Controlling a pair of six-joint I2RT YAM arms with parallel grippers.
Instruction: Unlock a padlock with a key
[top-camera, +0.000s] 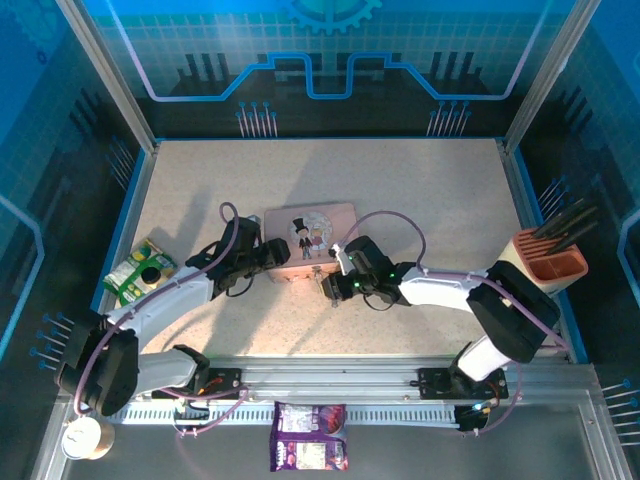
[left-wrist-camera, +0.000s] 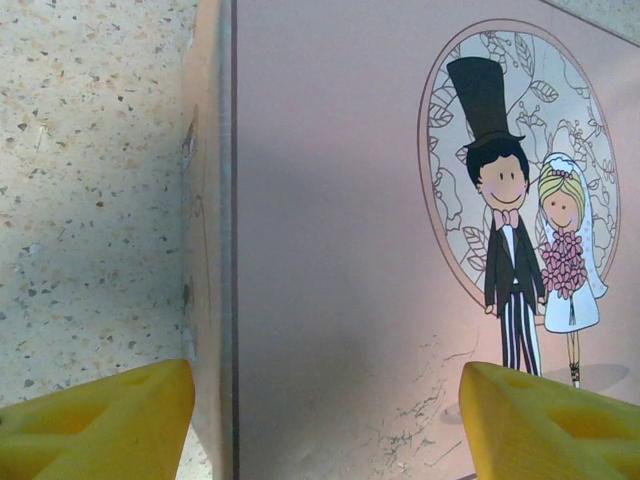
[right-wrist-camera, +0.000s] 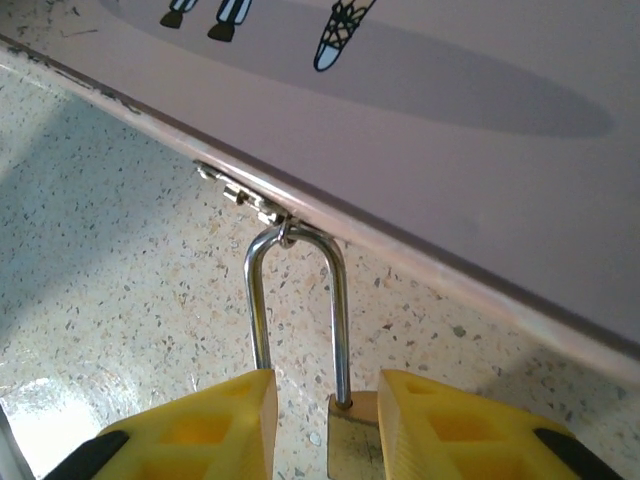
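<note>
A green packet (top-camera: 140, 272) lies at the table's left edge. Beside it the left arm (top-camera: 170, 295) stretches low from its base up to the left end of the pink tin (top-camera: 310, 240). The left claw (left-wrist-camera: 325, 410) is open wide and holds nothing. One yellow finger (left-wrist-camera: 100, 420) is over the speckled table and the other over the tin's lid, with the tin's left edge between them.

At the tin's near side the padlock (right-wrist-camera: 345, 420) hangs by its silver loop from the small latch (right-wrist-camera: 240, 190). The right claw (right-wrist-camera: 328, 385) is closing around the padlock. The brass body sits against one finger, and the loop's other leg runs down along the edge of the opposite finger. The right arm (top-camera: 450, 290) reaches leftward from its base, bent at the elbow, with its wrist low to the table. A pen holder (top-camera: 550, 262) with dark pens stands at the far right, well apart from the tin.
</note>
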